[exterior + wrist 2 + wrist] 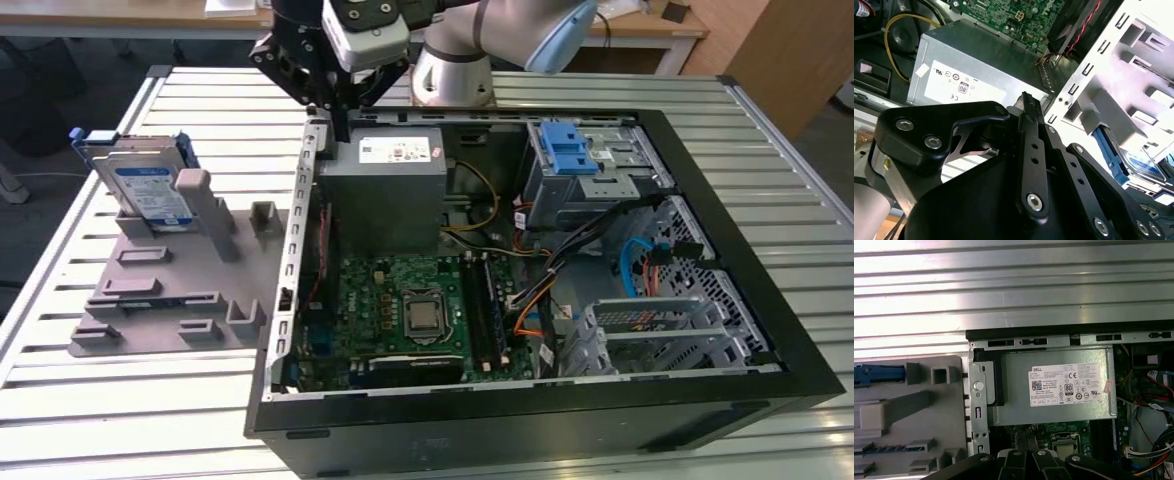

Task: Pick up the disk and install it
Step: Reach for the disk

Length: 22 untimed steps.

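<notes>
- Plainly, the exterior view shows the flat silver disk with blue plastic frame (144,185) upright in the grey moulded plastic holder (160,305) on the slatted metal counter (120,400).
- The first wrist view cuts the disk off.
- The black end effector (340,128) hangs closed and empty above the grey metal box with white sticker (380,200), well apart from the disk.

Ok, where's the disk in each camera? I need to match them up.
Exterior view: the disk stands on edge in the grey holder, at the exterior view's left of the computer case.
Second wrist view: the disk peeks out behind the holder's posts.
First wrist view: its blue edge sits in the holder.
Shared landmark: the grey box with the white sticker.
</notes>
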Each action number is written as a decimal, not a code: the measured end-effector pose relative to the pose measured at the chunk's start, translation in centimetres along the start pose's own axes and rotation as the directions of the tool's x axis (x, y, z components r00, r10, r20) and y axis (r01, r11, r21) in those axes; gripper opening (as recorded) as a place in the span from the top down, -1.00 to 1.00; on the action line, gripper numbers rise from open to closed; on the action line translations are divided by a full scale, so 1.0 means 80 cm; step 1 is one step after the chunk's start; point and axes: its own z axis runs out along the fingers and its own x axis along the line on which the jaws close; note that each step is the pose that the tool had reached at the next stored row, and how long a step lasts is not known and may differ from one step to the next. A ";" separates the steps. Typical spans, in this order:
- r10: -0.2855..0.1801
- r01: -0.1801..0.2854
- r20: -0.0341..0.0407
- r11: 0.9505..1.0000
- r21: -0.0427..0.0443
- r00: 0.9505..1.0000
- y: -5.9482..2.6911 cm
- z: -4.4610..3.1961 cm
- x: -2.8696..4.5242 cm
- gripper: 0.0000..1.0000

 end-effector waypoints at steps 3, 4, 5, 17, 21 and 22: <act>0.000 0.000 -0.001 1.000 0.000 1.000 0.000 0.0005 0.0013 0.79; 0.000 0.000 -0.001 1.000 0.000 1.000 0.000 0.0007 0.0017 0.79; 0.000 0.000 -0.001 1.000 0.000 1.000 0.000 0.0009 0.0021 0.79; 0.000 0.000 -0.003 1.000 0.000 1.000 -0.001 0.0029 0.0087 0.79; 0.000 0.000 -0.003 1.000 0.000 1.000 -0.001 0.0031 0.0139 0.79; 0.000 0.000 -0.003 1.000 0.000 1.000 -0.001 0.0032 0.0154 0.79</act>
